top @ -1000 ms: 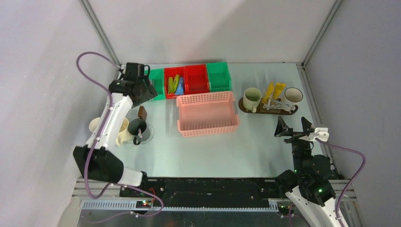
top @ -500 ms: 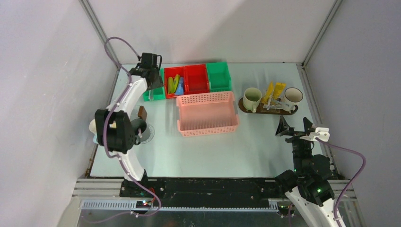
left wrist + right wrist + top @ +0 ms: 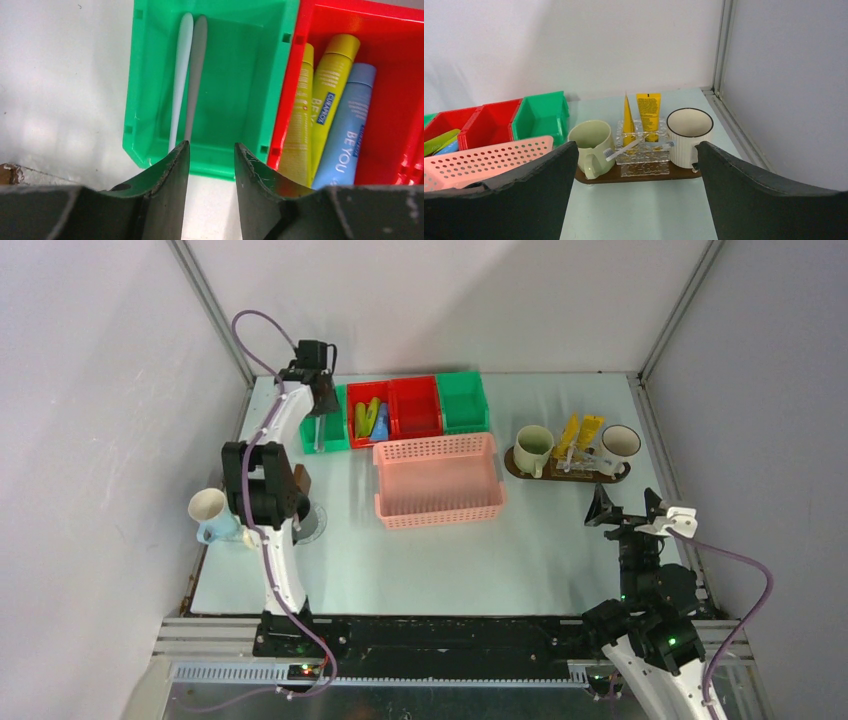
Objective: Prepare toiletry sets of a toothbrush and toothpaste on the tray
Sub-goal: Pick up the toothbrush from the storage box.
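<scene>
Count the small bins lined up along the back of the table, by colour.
Green bins: 2
Red bins: 2
Total: 4

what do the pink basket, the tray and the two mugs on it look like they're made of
Pink basket: moulded plastic, matte, with a regular hole lattice. Tray: probably wood, dark brown with a low sheen; grain is not visible. Pale green mug and white mug: likely glazed ceramic, judging by glossy, thick walls.
</scene>
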Robot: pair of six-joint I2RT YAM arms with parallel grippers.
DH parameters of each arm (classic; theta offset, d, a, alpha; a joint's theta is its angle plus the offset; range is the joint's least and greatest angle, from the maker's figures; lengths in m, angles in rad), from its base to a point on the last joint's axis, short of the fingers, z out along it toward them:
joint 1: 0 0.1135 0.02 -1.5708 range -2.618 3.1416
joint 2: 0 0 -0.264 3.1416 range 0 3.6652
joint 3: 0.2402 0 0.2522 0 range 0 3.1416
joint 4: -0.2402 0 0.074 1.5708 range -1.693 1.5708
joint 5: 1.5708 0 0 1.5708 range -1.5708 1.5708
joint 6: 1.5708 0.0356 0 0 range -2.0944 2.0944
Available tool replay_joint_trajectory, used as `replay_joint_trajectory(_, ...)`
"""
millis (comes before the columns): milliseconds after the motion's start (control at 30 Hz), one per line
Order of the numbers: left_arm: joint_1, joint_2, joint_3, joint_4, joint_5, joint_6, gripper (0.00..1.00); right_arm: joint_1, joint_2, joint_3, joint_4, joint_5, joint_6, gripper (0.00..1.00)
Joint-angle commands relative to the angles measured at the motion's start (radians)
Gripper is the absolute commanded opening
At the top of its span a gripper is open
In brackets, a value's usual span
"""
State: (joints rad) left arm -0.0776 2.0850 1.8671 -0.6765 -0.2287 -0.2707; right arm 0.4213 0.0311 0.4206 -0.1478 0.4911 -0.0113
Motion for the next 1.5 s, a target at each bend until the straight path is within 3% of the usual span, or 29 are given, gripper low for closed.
replay_joint_trajectory(0,0.021,0.058,0.062,-0.023,0.034,0.033,0.43,-0.013,0.017,-0.003,0.019,-0.013,-0.006,0.91)
replay_joint_trajectory(400,0.058,0.166,0.12,-0.059,0.076,0.029,0.37,-0.022,0.033,-0.003,0.015,-0.029,-0.006,0.91)
replay_joint_trajectory(800,0.065,0.164,0.116,-0.05,0.043,0.038,0.38,-0.026,0.026,-0.003,0.011,-0.031,-0.003,0.92)
replay_joint_trajectory(1467,0.067,0.238,0.178,-0.136,0.072,0.034,0.32,-0.027,0.02,-0.005,0.013,-0.039,0.001,0.91)
